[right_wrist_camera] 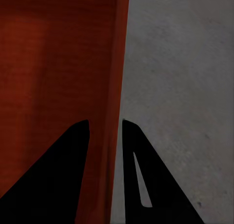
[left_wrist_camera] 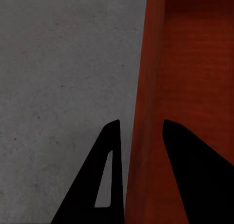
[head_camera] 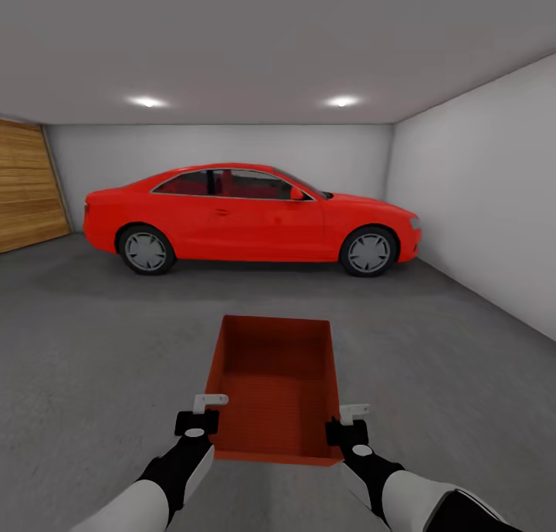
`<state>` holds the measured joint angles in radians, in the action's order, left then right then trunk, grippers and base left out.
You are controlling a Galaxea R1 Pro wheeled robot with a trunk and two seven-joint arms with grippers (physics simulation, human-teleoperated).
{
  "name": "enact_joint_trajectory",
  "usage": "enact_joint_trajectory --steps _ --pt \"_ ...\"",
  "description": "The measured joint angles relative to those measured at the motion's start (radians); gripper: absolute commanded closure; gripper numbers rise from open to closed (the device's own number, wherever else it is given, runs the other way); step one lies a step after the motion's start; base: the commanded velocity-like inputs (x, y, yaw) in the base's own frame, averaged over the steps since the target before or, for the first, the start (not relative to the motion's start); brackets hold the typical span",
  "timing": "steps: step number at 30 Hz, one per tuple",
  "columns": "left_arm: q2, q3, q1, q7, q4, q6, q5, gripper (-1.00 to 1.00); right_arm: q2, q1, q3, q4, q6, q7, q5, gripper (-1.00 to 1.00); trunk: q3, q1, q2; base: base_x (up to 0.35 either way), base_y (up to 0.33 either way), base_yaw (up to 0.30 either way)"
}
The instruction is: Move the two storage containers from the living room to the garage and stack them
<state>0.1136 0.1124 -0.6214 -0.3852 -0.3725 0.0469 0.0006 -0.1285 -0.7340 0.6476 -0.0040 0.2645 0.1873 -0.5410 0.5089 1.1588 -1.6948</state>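
A garage with white walls, a grey concrete floor point(head_camera: 100, 347) and a wooden plank door point(head_camera: 27, 184) at the left. A red car point(head_camera: 247, 211) is parked side-on at the far wall. In front of the robot, an open orange-red storage container point(head_camera: 274, 389) is held over the floor between both arms. The left pincer point(head_camera: 199, 418) is closed on the container's left wall, one finger inside and one outside. The right pincer point(head_camera: 349, 425) grips the right wall the same way.
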Motion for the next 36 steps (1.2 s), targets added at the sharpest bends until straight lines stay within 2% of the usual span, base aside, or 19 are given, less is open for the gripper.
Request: enact_joint_trajectory --steps 36 --pt "-0.002 0.001 0.000 0.001 -0.001 0.000 0.002 1.00 -0.002 0.000 0.000 0.000 0.000 0.002 0.000 1.00 0.000 0.000 0.000 0.322 0.000 0.000"
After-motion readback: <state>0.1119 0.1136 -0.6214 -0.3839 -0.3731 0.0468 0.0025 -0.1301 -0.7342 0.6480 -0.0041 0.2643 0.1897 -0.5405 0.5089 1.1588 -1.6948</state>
